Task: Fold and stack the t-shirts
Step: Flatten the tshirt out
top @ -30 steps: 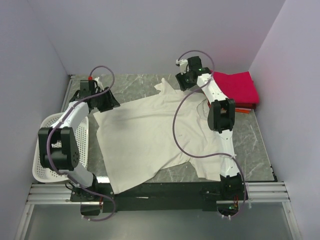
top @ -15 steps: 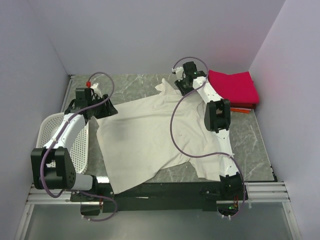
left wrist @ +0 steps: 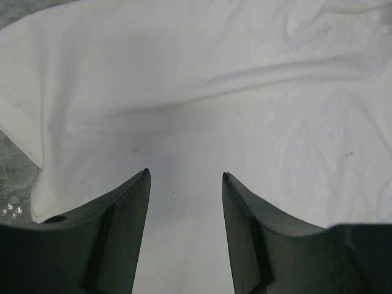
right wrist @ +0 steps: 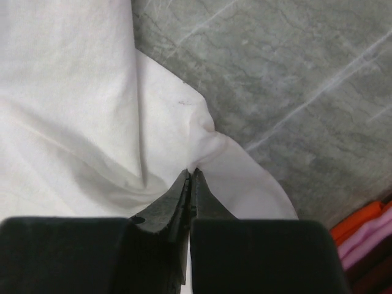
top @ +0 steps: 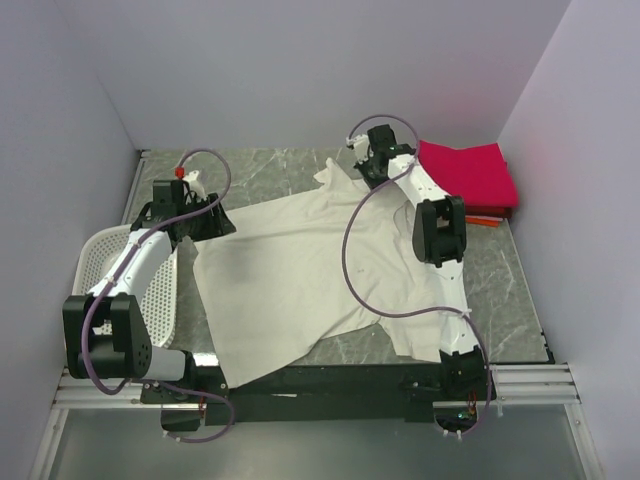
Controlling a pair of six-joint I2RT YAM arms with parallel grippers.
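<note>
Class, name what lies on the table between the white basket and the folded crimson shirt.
The cream-white t-shirt, spread across the table, fills that stretch between basket and crimson shirt; the top view shows it.

Cream t-shirt (top: 300, 280): soft matt cloth; table (right wrist: 294, 79): smooth, marble-look surf

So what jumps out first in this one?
A large cream-white t-shirt lies spread over the middle of the grey table. The right tool is shut on its far edge, while the left tool hangs open over its left side. A crimson-pink folded stack sits in the far right corner.
</note>
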